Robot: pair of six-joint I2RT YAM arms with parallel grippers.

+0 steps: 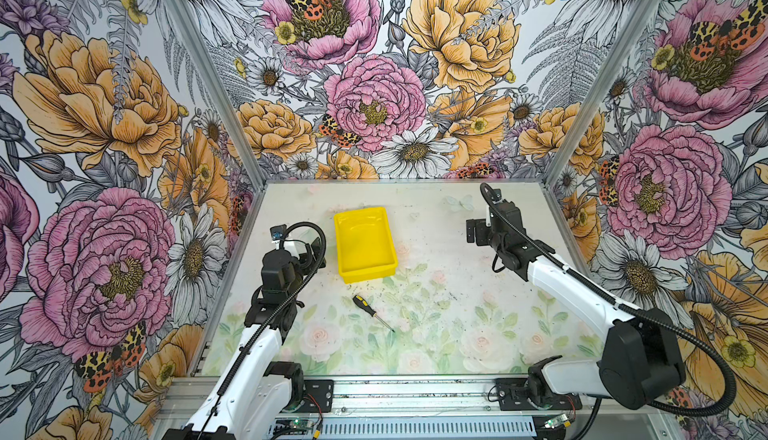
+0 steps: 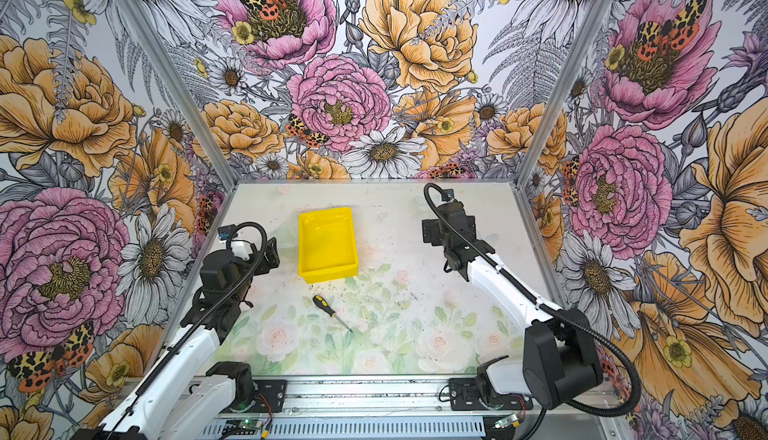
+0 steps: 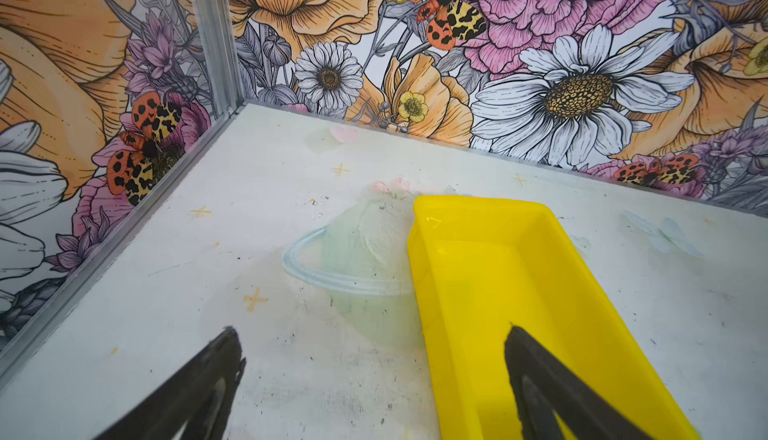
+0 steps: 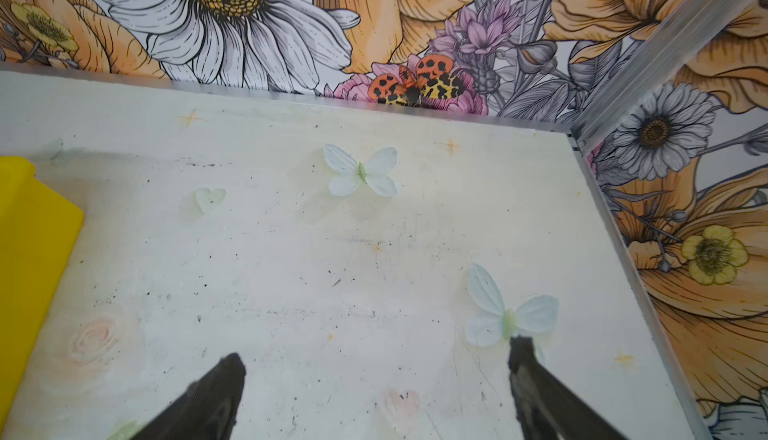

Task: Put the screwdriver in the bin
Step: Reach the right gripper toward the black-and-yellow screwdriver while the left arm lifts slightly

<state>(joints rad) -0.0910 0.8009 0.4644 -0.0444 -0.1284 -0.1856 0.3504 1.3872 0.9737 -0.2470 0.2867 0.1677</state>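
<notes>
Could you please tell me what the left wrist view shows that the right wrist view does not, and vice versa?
Only the left wrist view shows the open left gripper and the empty inside of the shallow yellow plastic bin. Only the right wrist view shows the open right gripper and two pale printed butterflies. Both show part of that bin, the white printed table and floral walls. Neither shows the small screwdriver with black-and-yellow handle, which appears in both top views.

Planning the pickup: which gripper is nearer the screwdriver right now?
Left. The left gripper hangs open by the bin, just behind and left of the screwdriver; the right gripper, also open, is farther off, behind and right.
</notes>
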